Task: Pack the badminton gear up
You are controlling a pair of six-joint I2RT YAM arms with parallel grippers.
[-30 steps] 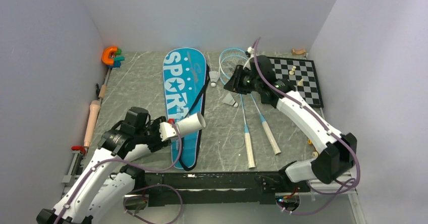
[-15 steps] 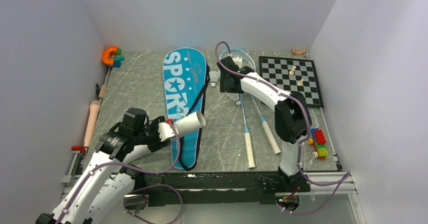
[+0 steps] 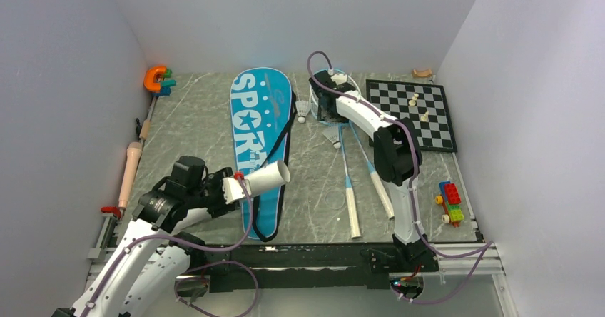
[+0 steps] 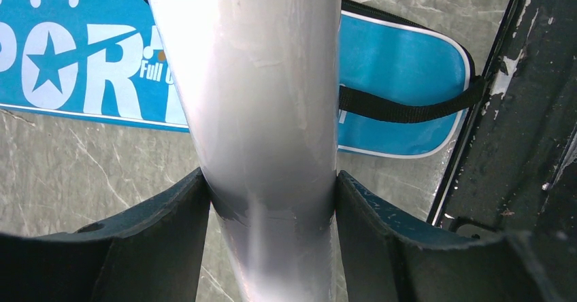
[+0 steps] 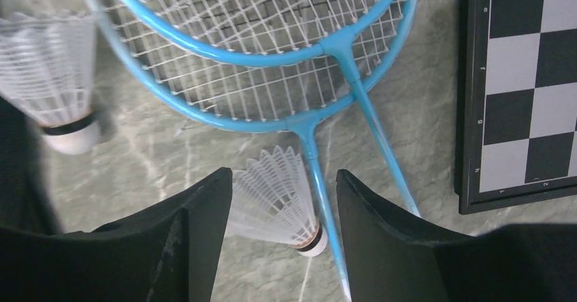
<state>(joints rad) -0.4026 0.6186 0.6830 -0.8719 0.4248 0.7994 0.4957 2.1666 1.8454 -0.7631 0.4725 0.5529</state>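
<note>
Grips the white tube in the left gripper, ends cropped in wrist view; holds the right gripper parted above a shuttlecock.

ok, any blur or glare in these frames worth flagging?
Left wrist: the tube fills the frame, soft, with a pale sheen; the bag behind reads sharp. Right wrist: the shuttlecock at the left edge is smeared, the racket strings crisp. Top external: even light, no glare.
</note>
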